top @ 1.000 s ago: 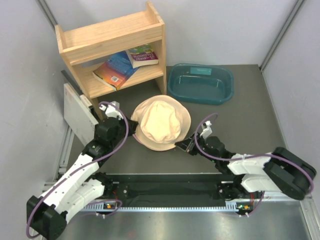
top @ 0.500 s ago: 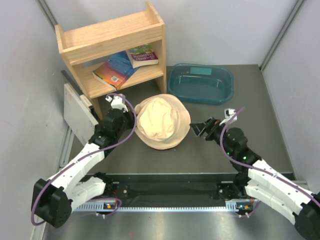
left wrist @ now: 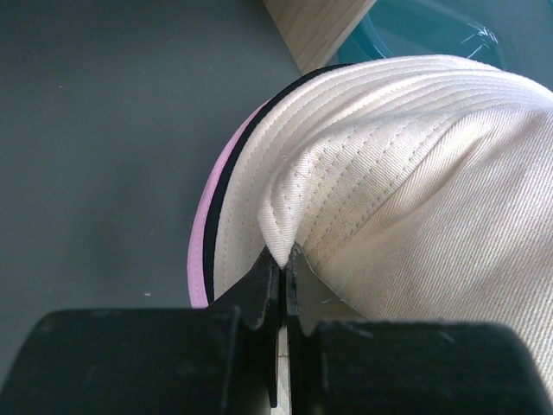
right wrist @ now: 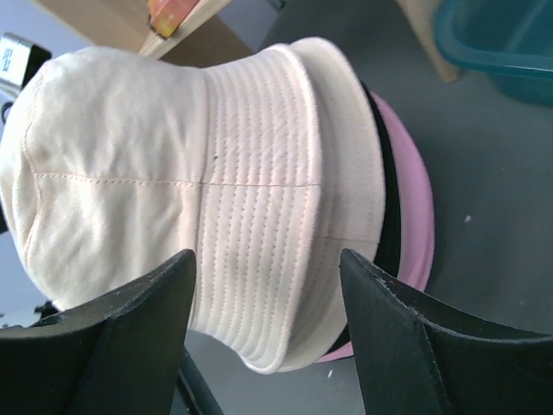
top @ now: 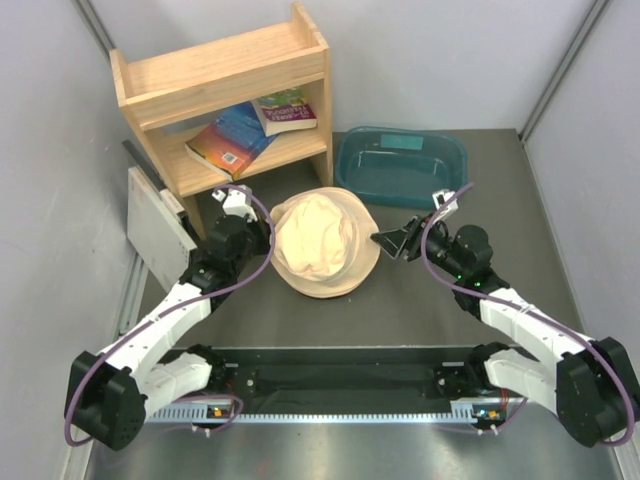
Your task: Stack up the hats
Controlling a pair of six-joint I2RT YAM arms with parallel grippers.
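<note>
Place: The beige hat [top: 325, 243] is seen at the middle of the table [top: 454, 325], in front of the wooden shelf [top: 225, 95] and just beside the near-left corner of the teal tub [top: 402, 167].
Facing: The crown is turned upward and the opening downward. The brim is bent, with a fold pinched at the left.
Long axis: From above the outline is nearly round, so no clear long axis can be made out.
Left gripper [left wrist: 282, 290]: The jaws are pressed together on a pinched fold of the beige hat's brim at its left edge.
Right gripper [right wrist: 263, 346]: The fingers are spread wide and nothing is held. It is placed just beside the right edge of the brim; whether it touches cannot be told.
Shown by the top view alone: Both arms are seen flanking the hat, with books [top: 245, 130] lying on the shelf. Only the beige hat is visible there.
Shown by the wrist views alone: A black hat [left wrist: 229, 177] and a pink hat [left wrist: 204, 242] are revealed as thin brim edges under the beige one, the pink lowest.
</note>
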